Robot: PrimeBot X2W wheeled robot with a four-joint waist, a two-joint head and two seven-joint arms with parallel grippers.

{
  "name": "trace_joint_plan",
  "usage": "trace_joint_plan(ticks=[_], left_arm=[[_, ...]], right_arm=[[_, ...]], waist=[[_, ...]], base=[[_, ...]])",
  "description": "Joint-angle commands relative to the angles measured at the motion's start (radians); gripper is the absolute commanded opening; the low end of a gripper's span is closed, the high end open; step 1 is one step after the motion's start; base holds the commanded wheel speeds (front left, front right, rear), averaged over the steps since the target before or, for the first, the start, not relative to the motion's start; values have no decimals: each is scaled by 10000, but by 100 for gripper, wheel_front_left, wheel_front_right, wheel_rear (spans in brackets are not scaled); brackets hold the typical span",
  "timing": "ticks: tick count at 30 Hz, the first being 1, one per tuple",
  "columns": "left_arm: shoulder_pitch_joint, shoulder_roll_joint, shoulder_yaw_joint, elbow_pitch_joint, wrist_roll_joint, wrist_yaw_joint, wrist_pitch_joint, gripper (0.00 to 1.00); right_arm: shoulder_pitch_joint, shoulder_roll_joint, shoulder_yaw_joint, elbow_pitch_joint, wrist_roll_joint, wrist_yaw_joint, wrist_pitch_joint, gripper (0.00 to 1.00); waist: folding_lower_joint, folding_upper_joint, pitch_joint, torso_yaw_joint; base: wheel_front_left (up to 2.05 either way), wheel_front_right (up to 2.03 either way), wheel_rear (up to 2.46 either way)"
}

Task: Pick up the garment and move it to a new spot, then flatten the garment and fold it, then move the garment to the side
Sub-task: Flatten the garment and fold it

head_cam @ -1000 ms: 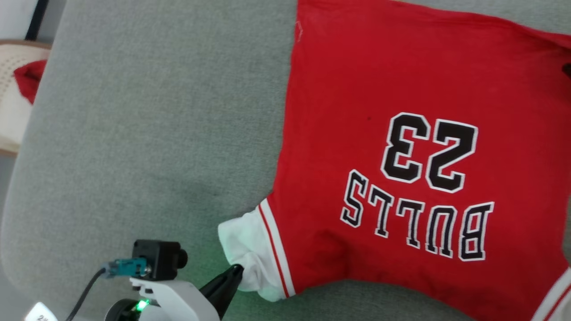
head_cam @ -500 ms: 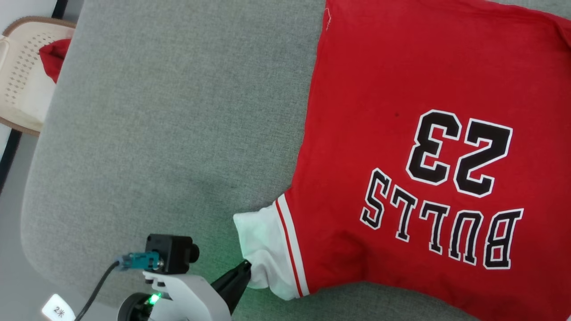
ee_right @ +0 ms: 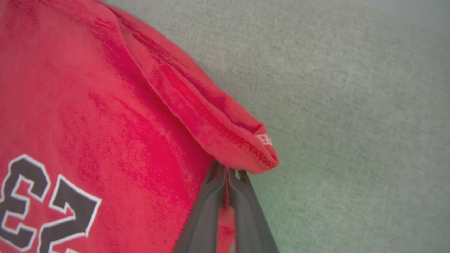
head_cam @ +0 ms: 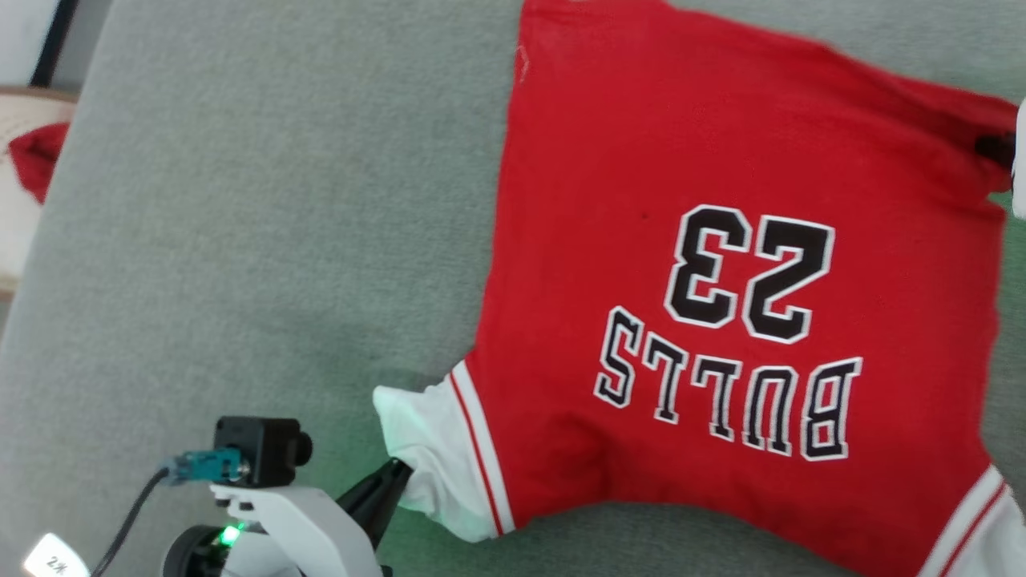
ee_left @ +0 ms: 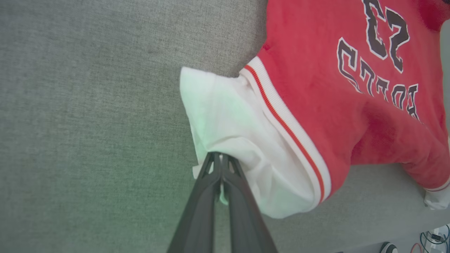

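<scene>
I saw the left gripper [ee_left: 221,160] pinched tight on the Bulls jersey [head_cam: 721,160] at its white sleeve [ee_left: 232,119]. The right gripper [ee_right: 226,172] clamped its red hem corner [ee_right: 246,147]. The jersey lay spread, lettering up, on the grey cushion [head_cam: 264,224].

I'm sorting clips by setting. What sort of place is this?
Probably an indoor room, home-like or a lab mock-up: the garment lies on a grey upholstered cushion, a pale basket or chair with a red cloth stands beside it, and cables lie past its edge.

The red "BULLS" 23 garment [head_cam: 721,264] lies spread, lettering up, white sleeve bunched.
</scene>
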Motion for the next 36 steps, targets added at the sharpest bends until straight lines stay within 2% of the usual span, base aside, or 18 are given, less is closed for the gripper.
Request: trace_joint_plan(ticks=[1, 8, 12, 17, 22, 27, 33, 34, 35, 36], left_arm=[[111, 127, 85, -72, 34, 108, -4, 0], [349, 559, 323, -291, -47, 353, 62, 0], [490, 753, 394, -405, -78, 455, 113, 0], [633, 953, 487, -527, -100, 538, 111, 0], [759, 1095, 522, -654, -127, 586, 108, 0], [817, 1157, 524, -695, -142, 569, 138, 0], [756, 1125, 522, -619, -160, 497, 147, 0], [737, 1121, 517, -605, -157, 489, 151, 0], [711, 1106, 512, -587, -154, 464, 144, 0], [691, 1095, 507, -573, -149, 449, 146, 0]], right_arm=[[409, -216, 209, -432, 359, 6, 86, 0], [2322, -1128, 498, -2640, 1677, 6, 398, 0], [3759, -1285, 268, -3701, 2151, 6, 540, 0], [5621, -1131, -94, -4717, 2402, 6, 611, 0], [7168, -726, -466, -5187, 2317, 6, 462, 0], [8083, -397, -563, -5210, 2136, 6, 225, 0], [8477, -39, -468, -4824, 1869, 6, -217, 0], [8456, 30, -492, -4749, 1817, 6, -315, 13], [8402, 100, -533, -4673, 1758, 6, -435, 40], [8369, 133, -521, -4600, 1731, 6, -520, 49]], waist=[[0, -1, -412, -542], [0, -1, -919, -1243], [0, -1, -1157, -1542], [0, -1, -1373, -1885], [0, -1, -1518, -2151], [0, -1, -1590, -2260], [0, -1, -1649, -2301], [0, -1, -1658, -2303], [0, -1, -1667, -2299], [0, -1, -1674, -2296]], base=[[0, 0, 0], [0, 0, 0], [0, 0, 0], [0, 0, 0], [0, 0, 0], [0, 0, 0], [0, 0, 0], [0, 0, 0], [0, 0, 0], [0, 0, 0]])
